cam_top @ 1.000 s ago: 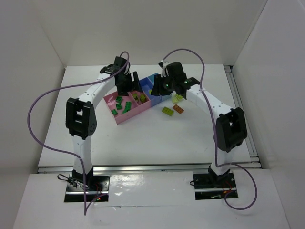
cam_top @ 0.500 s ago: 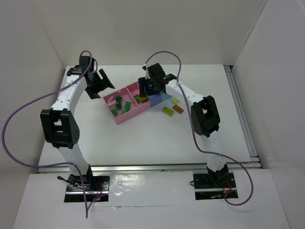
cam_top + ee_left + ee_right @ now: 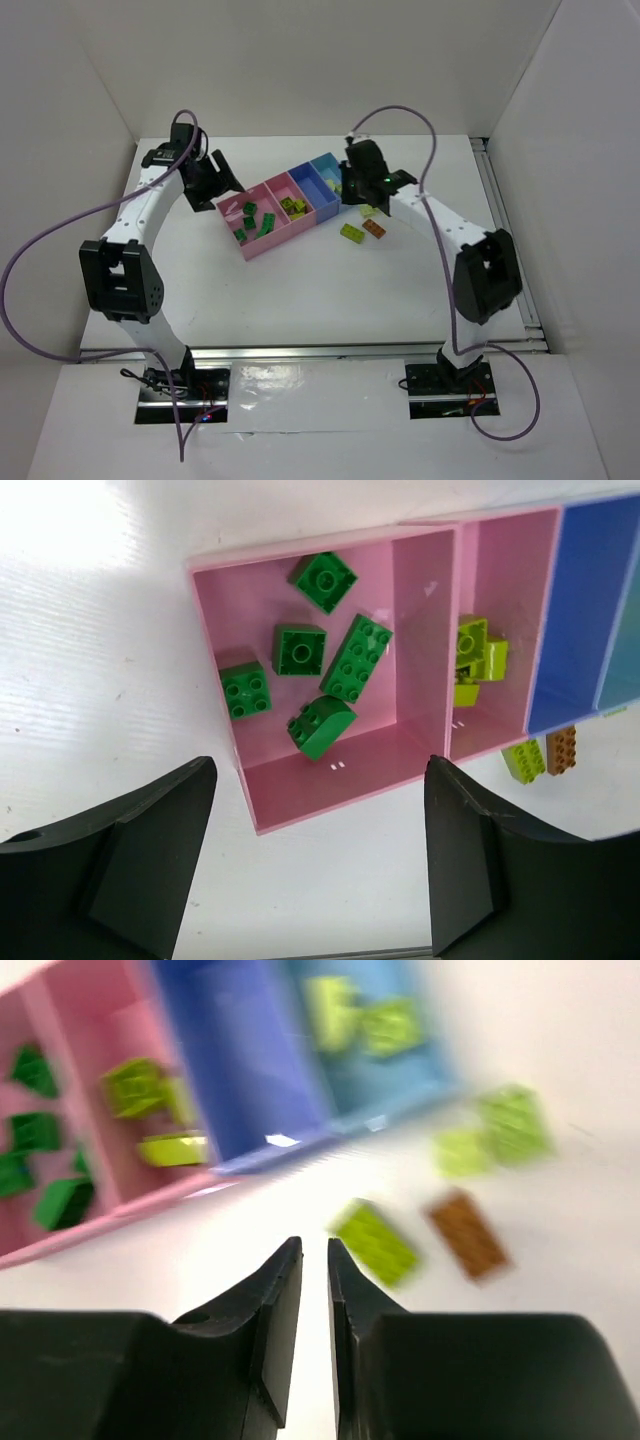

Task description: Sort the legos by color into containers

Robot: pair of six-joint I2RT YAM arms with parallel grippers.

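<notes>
The four joined containers lie in a slanted row: large pink bin (image 3: 243,243), small pink bin (image 3: 276,187), blue bin (image 3: 303,183) and light blue bin (image 3: 324,163). Several dark green legos (image 3: 355,658) lie in the large pink bin (image 3: 330,790). Yellow-green legos (image 3: 475,650) lie in the small pink bin and in the light blue bin (image 3: 400,1070). On the table lie a yellow-green lego (image 3: 351,233), an orange lego (image 3: 374,228) and a pale yellow-green lego (image 3: 370,210). My left gripper (image 3: 320,850) is open and empty beside the large pink bin. My right gripper (image 3: 315,1250) is shut and empty, above the table left of the loose yellow-green lego (image 3: 375,1243).
White walls enclose the table on three sides. A metal rail (image 3: 510,235) runs along the right edge. Purple cables (image 3: 60,235) loop from both arms. The right wrist view is motion-blurred.
My left arm swung from over the bins out to their left. My right arm reached over the pink and blue bins, then pulled back right toward the loose legos.
</notes>
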